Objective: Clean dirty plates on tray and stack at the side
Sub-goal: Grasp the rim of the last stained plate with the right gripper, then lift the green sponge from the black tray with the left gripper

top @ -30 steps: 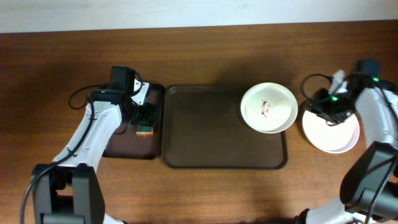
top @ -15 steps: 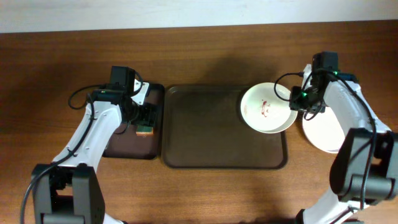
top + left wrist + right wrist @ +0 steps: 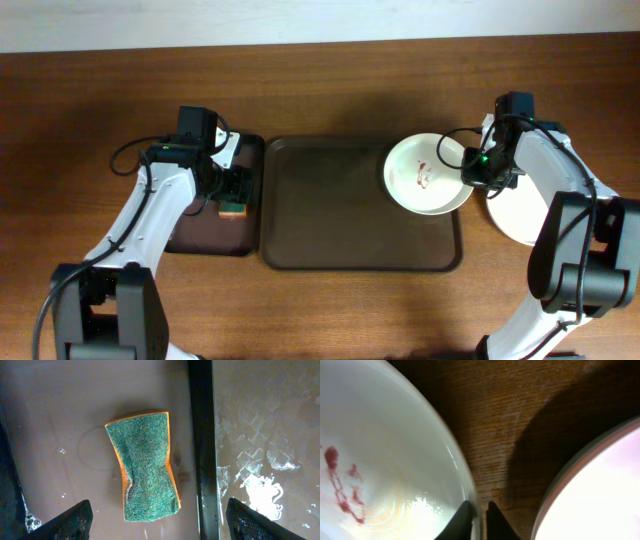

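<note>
R hand (image 3: 478,516) moved off stack (image 3: 522,212), now pinching dirty plate (image 3: 420,178) rim.

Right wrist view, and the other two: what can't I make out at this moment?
- Right wrist: tips of the right claw straddle the rim of the dirty plate, but the bottom edge cuts them off; grip unclear.
- Overhead: the right arm covers part of the side stack; plate count unreadable.
- Overhead: the left claw hides most of the sponge.
</note>
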You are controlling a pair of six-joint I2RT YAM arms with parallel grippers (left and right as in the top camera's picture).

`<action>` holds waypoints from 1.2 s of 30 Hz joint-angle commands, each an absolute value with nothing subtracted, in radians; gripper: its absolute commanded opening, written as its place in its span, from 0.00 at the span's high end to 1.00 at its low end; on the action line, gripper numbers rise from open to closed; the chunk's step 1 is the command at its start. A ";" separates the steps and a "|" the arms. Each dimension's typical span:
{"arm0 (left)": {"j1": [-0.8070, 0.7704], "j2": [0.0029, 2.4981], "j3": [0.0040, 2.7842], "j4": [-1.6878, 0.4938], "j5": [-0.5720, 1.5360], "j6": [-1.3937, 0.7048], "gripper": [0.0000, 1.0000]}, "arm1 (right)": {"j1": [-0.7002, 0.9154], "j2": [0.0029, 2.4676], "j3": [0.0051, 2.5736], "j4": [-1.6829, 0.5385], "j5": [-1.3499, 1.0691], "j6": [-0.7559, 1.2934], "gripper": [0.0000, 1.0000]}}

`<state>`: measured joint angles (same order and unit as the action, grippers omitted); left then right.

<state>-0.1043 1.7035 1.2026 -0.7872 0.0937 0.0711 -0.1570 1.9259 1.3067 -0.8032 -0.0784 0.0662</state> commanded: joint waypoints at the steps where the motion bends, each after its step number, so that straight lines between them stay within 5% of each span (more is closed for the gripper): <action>1: -0.104 1.694 1.213 -0.794 0.101 0.072 0.16 | -0.151 1.934 1.301 -0.804 -0.070 0.064 0.95; 11: -0.104 1.694 1.213 -0.795 0.101 0.072 0.16 | -0.134 1.859 1.301 -0.862 -0.316 0.065 0.96; 17: -0.104 1.694 1.213 -0.790 0.101 0.072 0.16 | 0.039 1.849 1.301 -0.897 -0.295 0.118 0.96; 36: -0.104 1.694 0.994 -0.507 0.138 0.060 0.39 | 0.178 1.875 1.299 -0.849 -0.254 0.208 0.96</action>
